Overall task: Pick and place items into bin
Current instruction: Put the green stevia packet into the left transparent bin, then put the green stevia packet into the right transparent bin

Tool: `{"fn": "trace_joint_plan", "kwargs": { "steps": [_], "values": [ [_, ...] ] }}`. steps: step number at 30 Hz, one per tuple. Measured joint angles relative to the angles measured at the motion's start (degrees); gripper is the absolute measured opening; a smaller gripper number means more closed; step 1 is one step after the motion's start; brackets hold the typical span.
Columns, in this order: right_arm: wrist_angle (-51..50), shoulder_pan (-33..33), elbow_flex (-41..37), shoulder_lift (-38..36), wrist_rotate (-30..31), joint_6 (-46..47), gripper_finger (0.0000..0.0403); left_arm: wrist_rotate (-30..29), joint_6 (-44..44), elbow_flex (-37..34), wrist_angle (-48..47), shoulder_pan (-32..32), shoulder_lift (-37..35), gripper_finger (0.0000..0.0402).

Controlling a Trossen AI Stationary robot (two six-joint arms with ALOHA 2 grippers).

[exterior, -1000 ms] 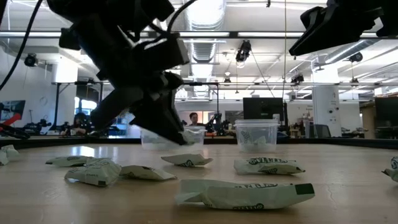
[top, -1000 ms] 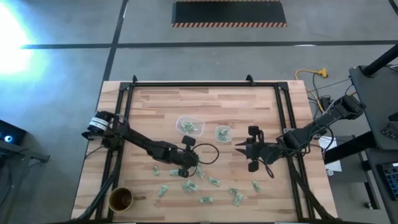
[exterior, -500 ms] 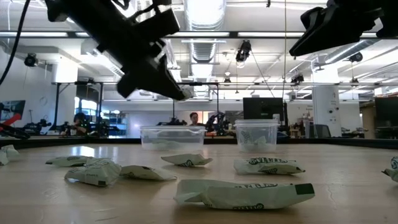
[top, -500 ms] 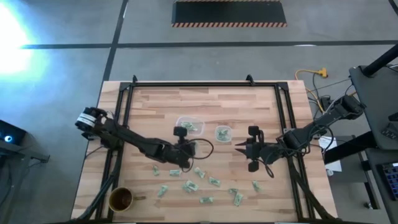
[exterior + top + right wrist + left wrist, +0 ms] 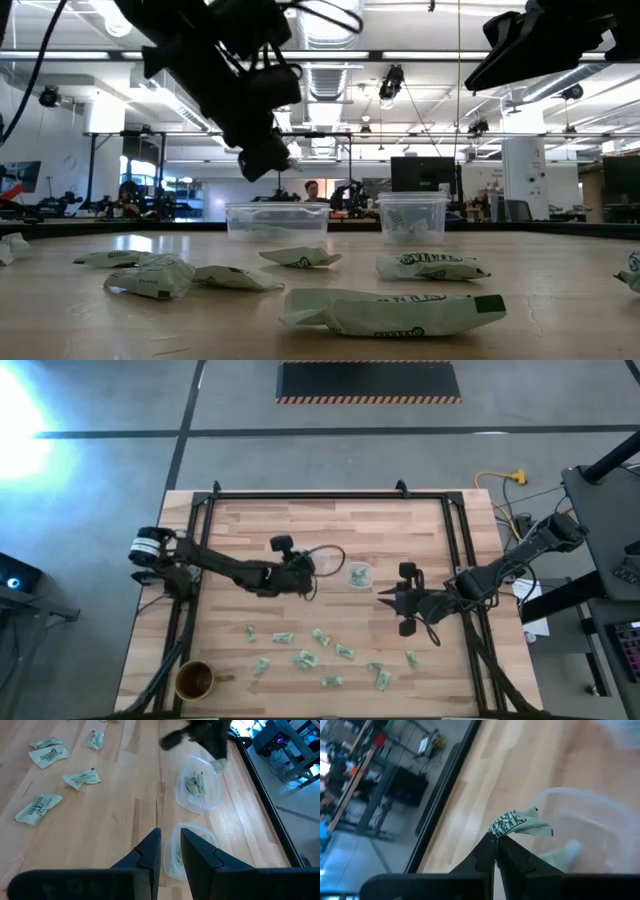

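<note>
My left gripper (image 5: 495,841) is shut on one pale green and white wrapped piece (image 5: 521,824), up in the air over the wider clear bin (image 5: 199,785). That bin (image 5: 277,220) holds several pieces. A smaller clear tub (image 5: 412,216) stands on the table to its right, also with pieces inside. Several more pieces (image 5: 320,655) lie flat on the wood nearer the table's near edge. My right gripper (image 5: 171,845) is open and waits above the table, right of the tub, pointing toward the table's left side. My left gripper pinches the wrapped piece by one crinkled end (image 5: 499,831) between its two fingertips. The fingers slant downward from the table's left. The piece is lifted clear and sticks out past the fingertips, above the bin's rim (image 5: 580,800).
A round brown cup (image 5: 195,680) stands at the near left corner. Black frame rails (image 5: 190,560) run along the table's left, right and far sides. Loose pieces (image 5: 385,312) lie close to the near edge. Bare wood (image 5: 250,530) lies toward the far left.
My left gripper has risen from among the loose pieces near the table's near side, carrying one piece lifted clear. It has swung toward the far edge and now hangs over the wider bin. The right arm has kept still.
</note>
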Motion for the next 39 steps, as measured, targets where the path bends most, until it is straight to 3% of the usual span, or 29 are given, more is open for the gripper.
{"fn": "trace_joint_plan", "kwargs": {
  "steps": [8, 17, 22, 32, 39],
  "values": [
    [-0.04, 0.01, -0.19, 0.00, -0.01, -0.17, 0.0059, 0.26, -2.45, -0.09, -0.14, 1.26, 0.07, 0.0008],
    [-0.02, 0.00, -0.21, 0.00, -0.02, 0.31, 0.0058, 1.85, -2.90, -0.13, -2.11, 1.20, 0.07, 0.0089],
    [-0.02, 0.02, -0.28, 0.00, -0.36, 1.38, 0.0057, 2.22, -4.04, 0.20, -3.35, -0.27, -1.00, 0.0114],
    [0.43, 0.04, -1.75, 0.07, -19.00, 7.02, 0.0057, 6.21, -6.87, 1.40, -9.21, -10.99, -7.99, 0.0118],
    [2.79, 1.67, -5.21, 0.09, -24.31, 12.95, 0.0057, 6.25, -7.14, 0.83, -9.61, -19.72, -10.52, 0.0118]
  ]
}}
